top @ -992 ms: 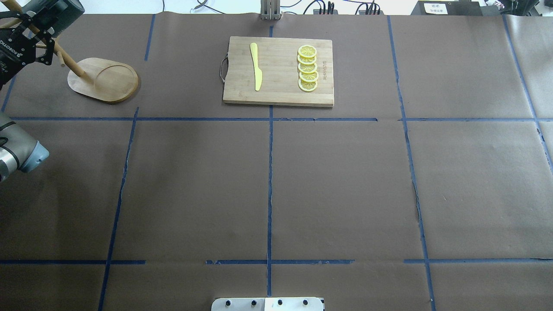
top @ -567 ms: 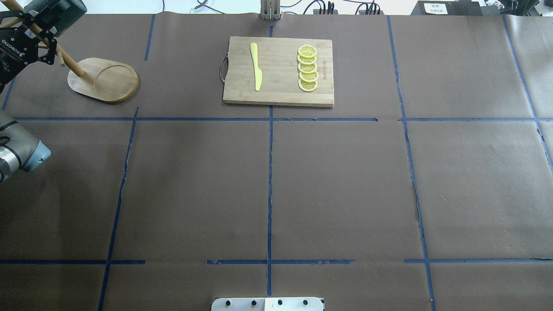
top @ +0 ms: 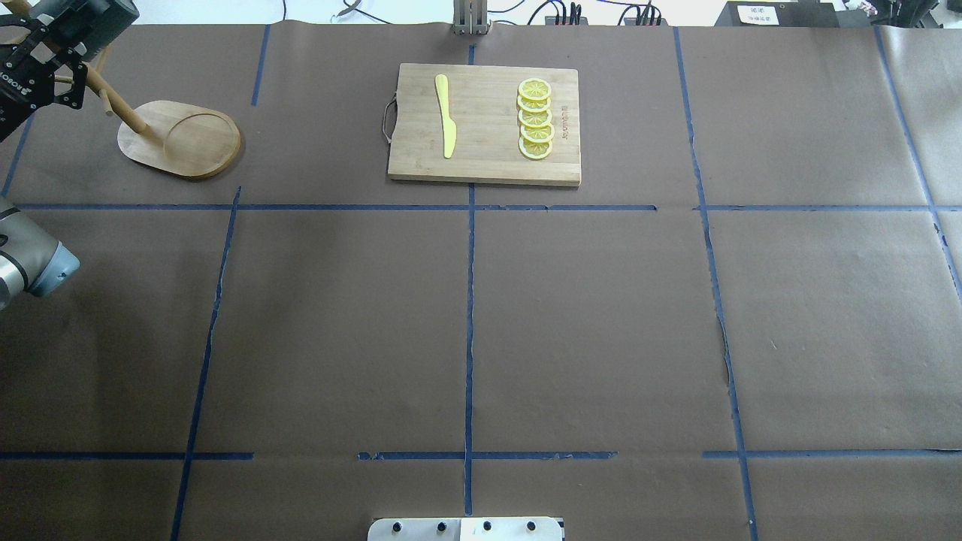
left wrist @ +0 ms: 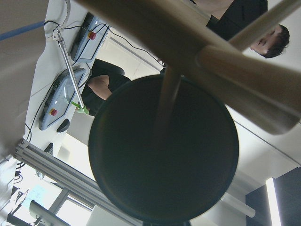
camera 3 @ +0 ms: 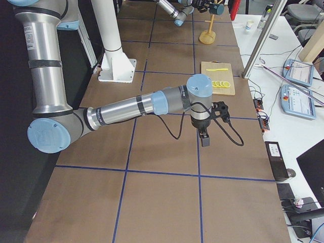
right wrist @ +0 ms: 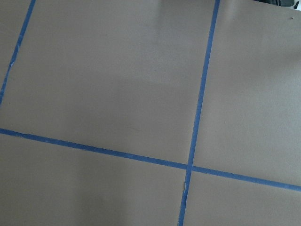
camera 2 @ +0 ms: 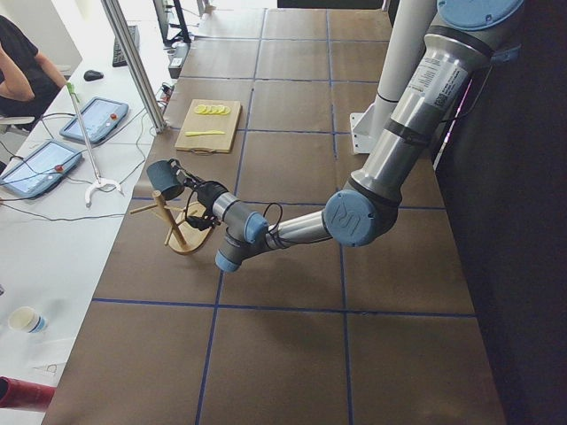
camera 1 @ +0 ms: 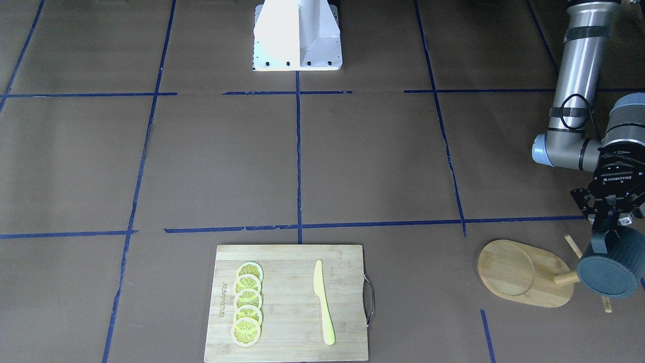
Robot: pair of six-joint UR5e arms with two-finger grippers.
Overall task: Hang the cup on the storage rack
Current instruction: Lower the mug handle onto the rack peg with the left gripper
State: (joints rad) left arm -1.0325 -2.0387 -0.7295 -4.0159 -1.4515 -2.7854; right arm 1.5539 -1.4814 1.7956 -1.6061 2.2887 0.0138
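Note:
My left gripper (camera 1: 607,233) is shut on the handle of the dark blue-grey ribbed cup (camera 1: 607,269) and holds it on its side in the air, against the top of the storage rack. The rack has an oval bamboo base (camera 1: 524,275), a post (camera 1: 567,277) and thin pegs (camera 1: 572,245). In the overhead view the left gripper (top: 68,60) and the cup (top: 90,19) are at the far left corner, over the rack's post (top: 124,113). The left wrist view shows the cup's dark open mouth behind the post (left wrist: 188,42). My right gripper (camera 3: 205,139) points down at the table; it is open.
A bamboo cutting board (top: 485,169) with a yellow knife (top: 446,116) and several lemon slices (top: 535,119) lies at the far middle. The robot's base plate (camera 1: 297,38) stands at the near edge. Blue tape lines cross the brown table cover.
My left gripper has moved a little to the left and farther back with the cup in it. The left elbow has drawn left. The rack has not moved.

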